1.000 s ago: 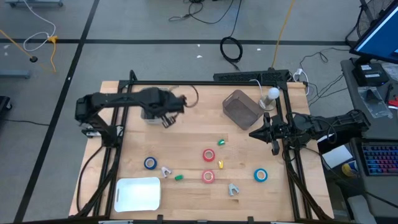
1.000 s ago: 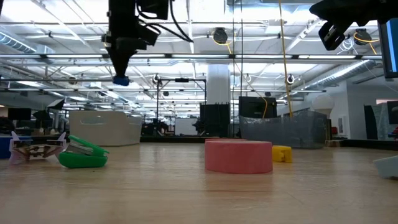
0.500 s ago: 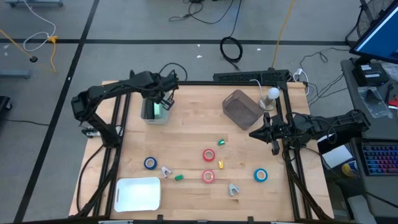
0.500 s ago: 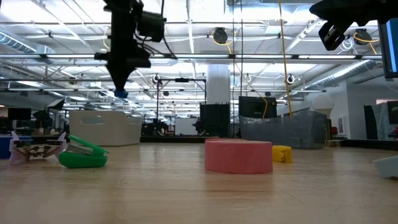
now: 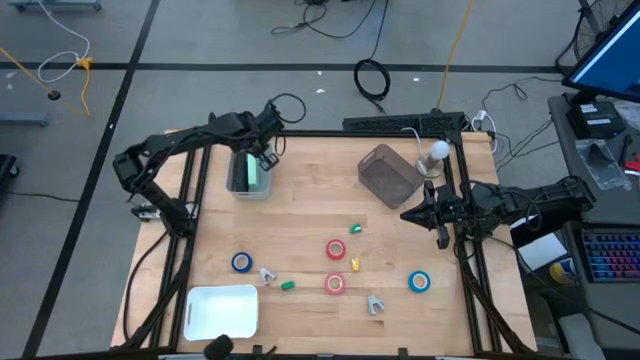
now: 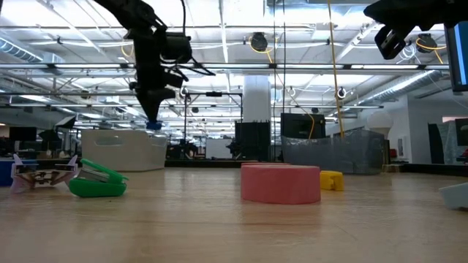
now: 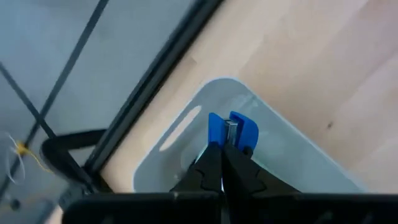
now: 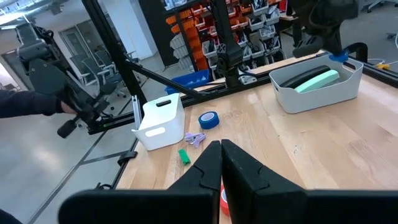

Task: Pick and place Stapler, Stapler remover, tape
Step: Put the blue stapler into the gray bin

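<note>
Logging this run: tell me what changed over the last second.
The left gripper, shut on a small blue item, moved a little farther toward the table's far edge and now hangs over the grey bin. The right gripper, tape rolls and other items stayed put.

The small blue object (image 7: 231,129) is partly hidden between the left gripper (image 7: 222,163) fingertips; its kind is unclear.

The table (image 5: 310,215) is pale matt wood; the grey bin (image 7: 292,149) looks smooth, slightly glossy plastic.
</note>
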Controlling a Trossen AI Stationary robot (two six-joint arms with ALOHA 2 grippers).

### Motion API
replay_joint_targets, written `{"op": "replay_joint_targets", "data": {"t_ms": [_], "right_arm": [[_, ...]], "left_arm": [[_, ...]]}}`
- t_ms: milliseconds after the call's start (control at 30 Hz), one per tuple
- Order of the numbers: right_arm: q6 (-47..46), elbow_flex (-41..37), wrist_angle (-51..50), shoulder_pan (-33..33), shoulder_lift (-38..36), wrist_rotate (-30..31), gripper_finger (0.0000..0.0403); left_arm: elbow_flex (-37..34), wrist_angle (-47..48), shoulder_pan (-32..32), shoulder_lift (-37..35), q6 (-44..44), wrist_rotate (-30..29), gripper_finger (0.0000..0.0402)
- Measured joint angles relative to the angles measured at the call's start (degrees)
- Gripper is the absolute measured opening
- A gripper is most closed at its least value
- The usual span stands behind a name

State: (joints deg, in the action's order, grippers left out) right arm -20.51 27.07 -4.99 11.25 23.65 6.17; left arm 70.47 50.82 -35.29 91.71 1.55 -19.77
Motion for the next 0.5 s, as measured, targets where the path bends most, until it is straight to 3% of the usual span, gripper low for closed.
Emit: {"op": "replay_joint_targets", "data": {"t_ms": [233,500], "right_arm": [[-2.90,0.00,-0.01,-0.01,0.01,0.00,0.0004],[-4.33,0.00,0.00,0.00,0.01,0.00,0.0004]], "left_arm": [[-0.19,-0.13,-1.01,4.72,8.43,0.00,0.0000],[-0.19,-1.20,-2.69,7.26,9.12,0.19,0.0000]]}}
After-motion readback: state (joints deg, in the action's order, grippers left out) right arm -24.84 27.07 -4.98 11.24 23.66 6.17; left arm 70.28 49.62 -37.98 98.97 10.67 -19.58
